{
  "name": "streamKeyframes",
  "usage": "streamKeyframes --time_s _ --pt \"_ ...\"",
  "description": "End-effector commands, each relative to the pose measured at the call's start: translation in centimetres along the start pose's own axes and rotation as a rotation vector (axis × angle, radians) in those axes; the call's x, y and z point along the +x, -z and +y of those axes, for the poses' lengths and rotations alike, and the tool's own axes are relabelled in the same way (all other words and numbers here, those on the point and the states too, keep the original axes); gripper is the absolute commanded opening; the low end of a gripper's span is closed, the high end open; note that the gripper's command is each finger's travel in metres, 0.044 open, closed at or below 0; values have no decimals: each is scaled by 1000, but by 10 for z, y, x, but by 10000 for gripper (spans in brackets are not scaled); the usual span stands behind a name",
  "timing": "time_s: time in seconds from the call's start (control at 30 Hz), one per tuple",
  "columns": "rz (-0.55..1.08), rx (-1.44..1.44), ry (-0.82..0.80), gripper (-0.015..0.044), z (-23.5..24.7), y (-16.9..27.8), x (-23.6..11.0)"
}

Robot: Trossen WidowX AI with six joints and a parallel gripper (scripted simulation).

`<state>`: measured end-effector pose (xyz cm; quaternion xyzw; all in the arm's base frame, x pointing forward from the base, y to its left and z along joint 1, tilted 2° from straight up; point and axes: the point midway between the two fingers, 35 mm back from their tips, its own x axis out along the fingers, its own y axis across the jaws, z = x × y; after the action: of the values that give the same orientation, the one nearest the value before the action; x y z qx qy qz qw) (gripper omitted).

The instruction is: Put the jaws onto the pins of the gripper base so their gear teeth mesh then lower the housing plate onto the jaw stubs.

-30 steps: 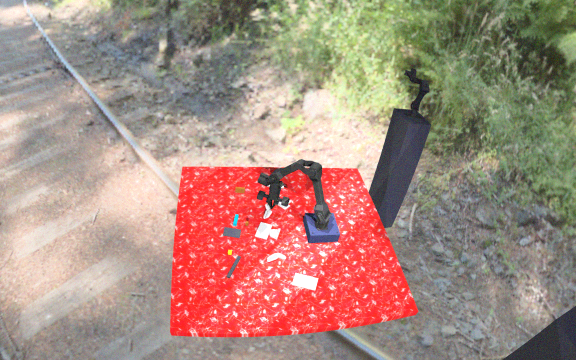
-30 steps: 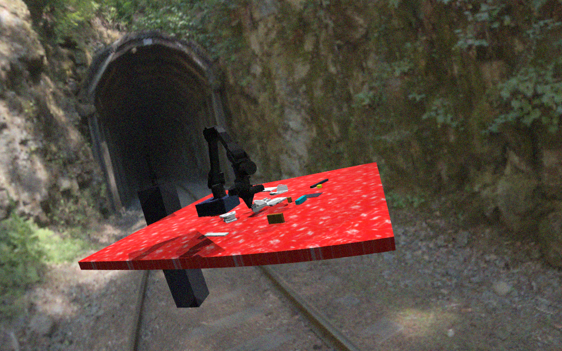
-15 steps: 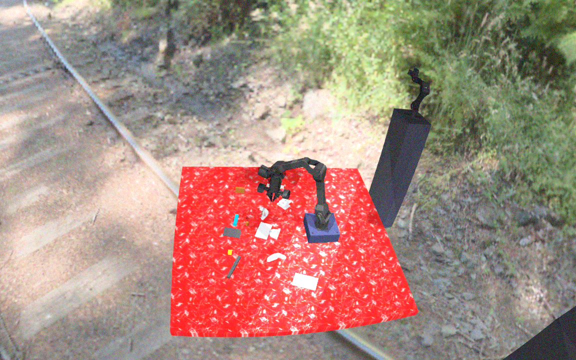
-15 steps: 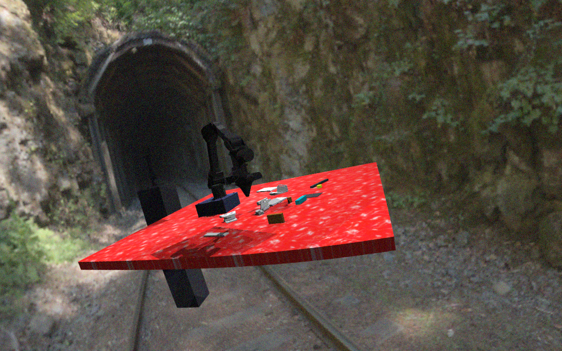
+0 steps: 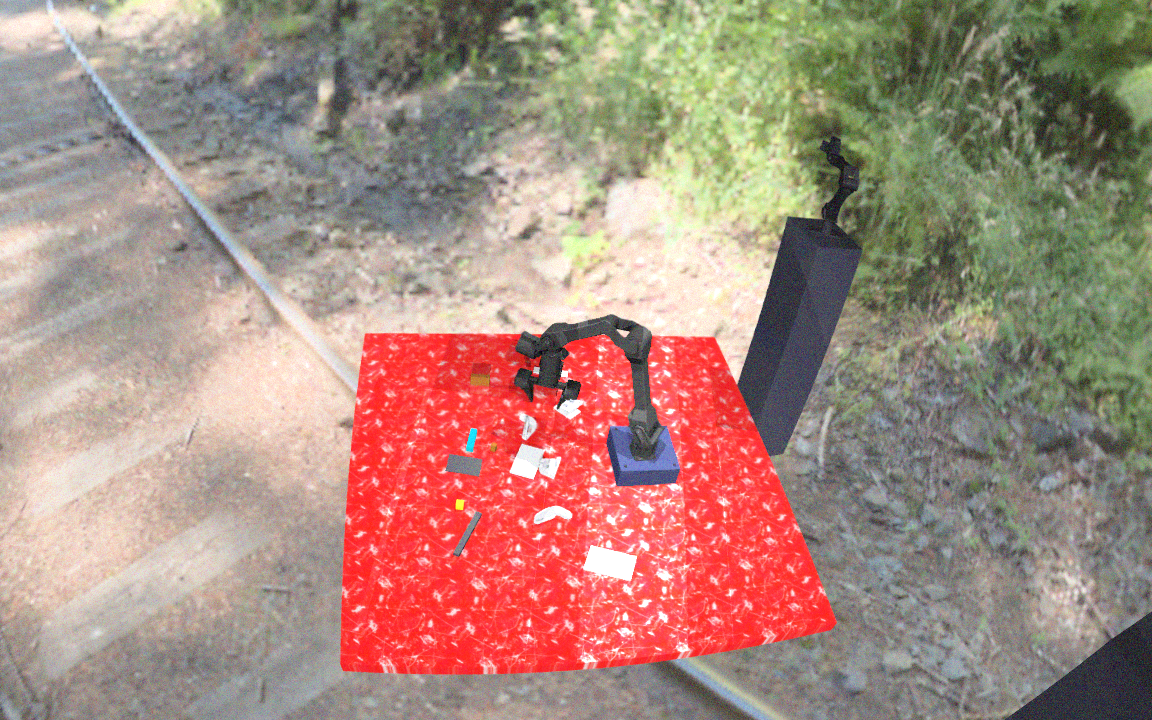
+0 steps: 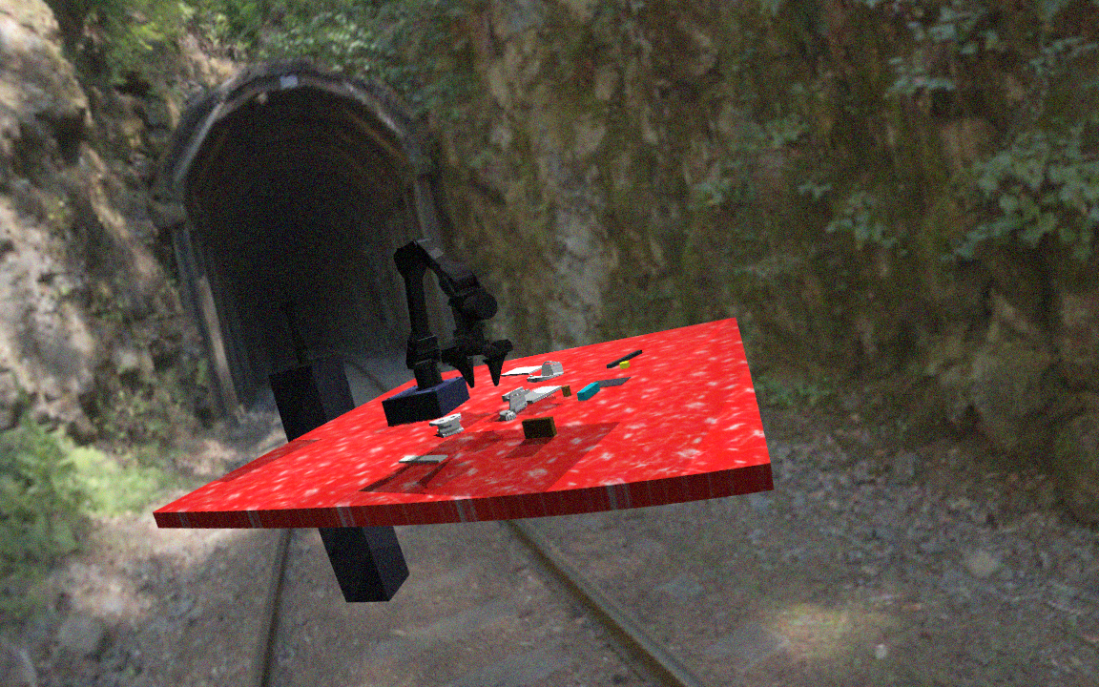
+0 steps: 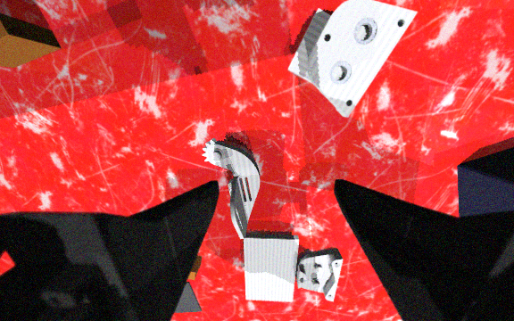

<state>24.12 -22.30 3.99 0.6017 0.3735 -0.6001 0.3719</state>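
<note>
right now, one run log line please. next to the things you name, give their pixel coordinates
pincer (image 5: 547, 402) (image 6: 483, 384) (image 7: 275, 186): open, empty | white toothed jaw (image 5: 528, 427) (image 6: 512, 405) (image 7: 249, 178): on red table (image 5: 437, 626) (image 6: 664, 444) (image 7: 128, 147), unmounted

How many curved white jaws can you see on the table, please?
2. One jaw lies below the open claw; the other lies between two white plates.

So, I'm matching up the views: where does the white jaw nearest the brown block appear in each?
Top: near centre, right of and below the block.
Exterior: just below centre, left of and above the block.
Wrist: centre, slightly left, the white jaw.
Shared landmark: the brown block.
</note>
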Motion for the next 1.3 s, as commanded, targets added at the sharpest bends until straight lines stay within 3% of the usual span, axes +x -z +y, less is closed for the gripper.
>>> streamKeyframes --time_s 0.0,0.9,1.27 --pt "0 0 -1 440 0 0 1" --pt "0 0 -1 440 0 0 1" --pt "1 -1 4 151 -1 0 -6"
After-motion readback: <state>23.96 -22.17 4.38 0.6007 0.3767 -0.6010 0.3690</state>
